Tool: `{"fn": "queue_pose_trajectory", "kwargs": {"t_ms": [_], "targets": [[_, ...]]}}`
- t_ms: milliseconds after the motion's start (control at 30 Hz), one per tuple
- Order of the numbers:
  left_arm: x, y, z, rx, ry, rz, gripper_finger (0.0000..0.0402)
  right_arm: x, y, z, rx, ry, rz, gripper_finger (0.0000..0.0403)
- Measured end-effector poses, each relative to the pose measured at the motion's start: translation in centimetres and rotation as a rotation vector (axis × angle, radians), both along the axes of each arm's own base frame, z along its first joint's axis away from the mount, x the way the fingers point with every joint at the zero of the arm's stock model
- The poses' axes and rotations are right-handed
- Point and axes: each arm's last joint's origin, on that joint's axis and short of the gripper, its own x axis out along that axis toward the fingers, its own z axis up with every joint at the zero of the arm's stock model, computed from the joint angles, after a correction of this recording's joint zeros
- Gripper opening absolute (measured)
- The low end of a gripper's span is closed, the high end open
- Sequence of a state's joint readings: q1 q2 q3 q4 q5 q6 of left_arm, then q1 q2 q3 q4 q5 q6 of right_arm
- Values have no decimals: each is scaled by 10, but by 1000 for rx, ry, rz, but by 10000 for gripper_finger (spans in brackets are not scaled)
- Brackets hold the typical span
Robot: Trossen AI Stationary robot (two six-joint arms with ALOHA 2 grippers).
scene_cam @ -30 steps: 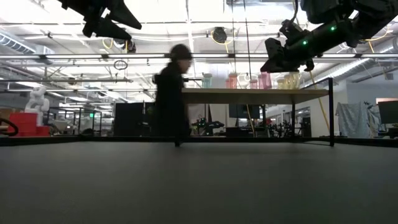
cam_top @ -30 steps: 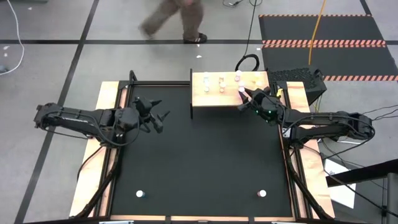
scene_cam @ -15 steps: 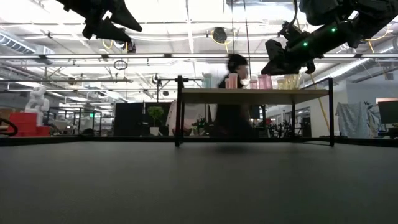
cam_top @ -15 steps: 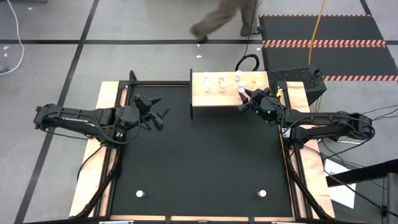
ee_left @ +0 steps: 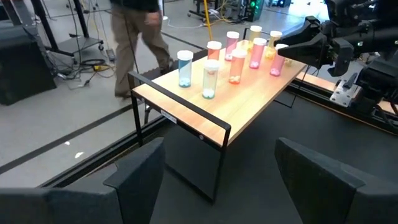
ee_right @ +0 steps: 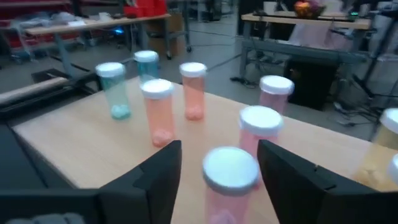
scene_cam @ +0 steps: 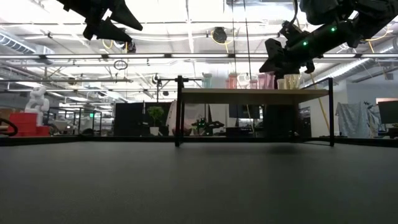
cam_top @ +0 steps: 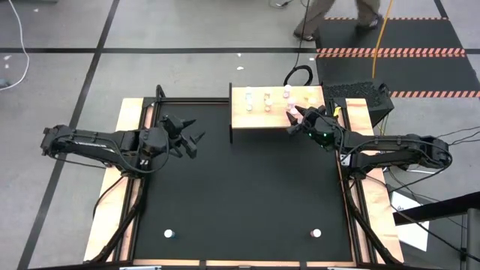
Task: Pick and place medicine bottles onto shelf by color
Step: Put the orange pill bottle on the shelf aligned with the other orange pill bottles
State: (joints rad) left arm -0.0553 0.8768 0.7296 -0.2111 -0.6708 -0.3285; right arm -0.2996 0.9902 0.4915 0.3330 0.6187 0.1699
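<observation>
Hovering over the light-wood shelf [cam_top: 274, 112], my right gripper [ee_right: 219, 163] straddles a pink white-capped bottle [ee_right: 231, 182], fingers apart. Two white-capped bottles [cam_top: 169, 233] wait on the black table, well apart from that shelf.

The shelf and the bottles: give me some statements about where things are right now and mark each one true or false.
1. The shelf stands at the far edge of the black table. True.
2. The right gripper is over the shelf's right part, a pink bottle between its fingers. True.
3. The left gripper holds a blue bottle. False: its open fingers hold nothing, over the black table left of the shelf.
4. All bottles are on the shelf. False: two bottles stand near the table's front edge.
5. The blue bottles lie tipped over. False: they stand upright.
</observation>
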Motion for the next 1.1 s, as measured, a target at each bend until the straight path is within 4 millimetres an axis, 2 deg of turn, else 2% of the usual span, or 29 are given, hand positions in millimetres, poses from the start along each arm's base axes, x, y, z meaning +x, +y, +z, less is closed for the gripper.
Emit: {"fn": "queue_pose_trajectory", "kwargs": {"t_ms": [233,367,467,633,833,900,967,1100], "targets": [[0,-3,0,-11,-8,-11,303,-6,4,26,-93,-152,108,216],[0,-4,0,-18,-14,-13,303,-15,9,48,-162,-205,127,217],[0,-3,1,-34,-32,-7,303,-17,17,68,-216,-220,210,217],[2,-3,4,-39,-79,-6,303,-3,37,116,-276,-12,441,217],[4,-3,12,4,-132,-21,303,39,70,166,-238,326,676,217],[4,-4,14,6,-153,-22,303,53,83,172,-138,385,768,217],[5,-4,16,-6,-176,-36,303,66,97,169,13,451,877,217],[6,-7,16,-43,-189,-109,303,80,138,139,294,639,1081,217]]}}
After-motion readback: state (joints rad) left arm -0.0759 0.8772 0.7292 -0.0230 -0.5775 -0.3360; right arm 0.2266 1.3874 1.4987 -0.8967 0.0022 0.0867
